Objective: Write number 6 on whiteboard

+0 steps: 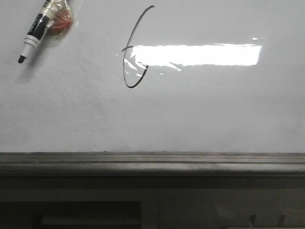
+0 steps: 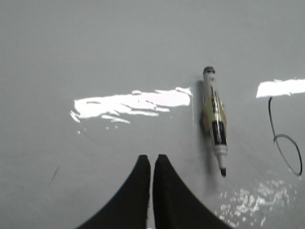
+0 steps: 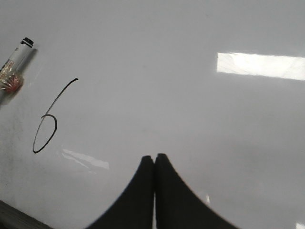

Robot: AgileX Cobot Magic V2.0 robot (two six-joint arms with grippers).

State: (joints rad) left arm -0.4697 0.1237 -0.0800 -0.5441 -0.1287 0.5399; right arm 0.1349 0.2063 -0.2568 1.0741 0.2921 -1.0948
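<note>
On the whiteboard (image 1: 200,114) the number 6 (image 1: 135,52) slants, glare masking its loop; both end effectors (image 2: 151,164) (image 3: 154,162) pressed together, empty.

Both grippers' jaws closed, empty.

The right gripper (image 3: 154,160) hangs over the whiteboard (image 3: 157,105), its two black fingers (image 3: 136,191) pressed together with only a thin seam between them and nothing held. Well apart from it, the number 6 (image 3: 47,121) is drawn in thin black line: a slanted stroke ending in a narrow oval loop. Near the top of that stroke lies a marker (image 3: 14,59) with a black end and clear tape around its body. A bright rectangular reflection (image 3: 259,66) shines on the board. A dark rail (image 3: 14,214) edges the board's corner.
</note>
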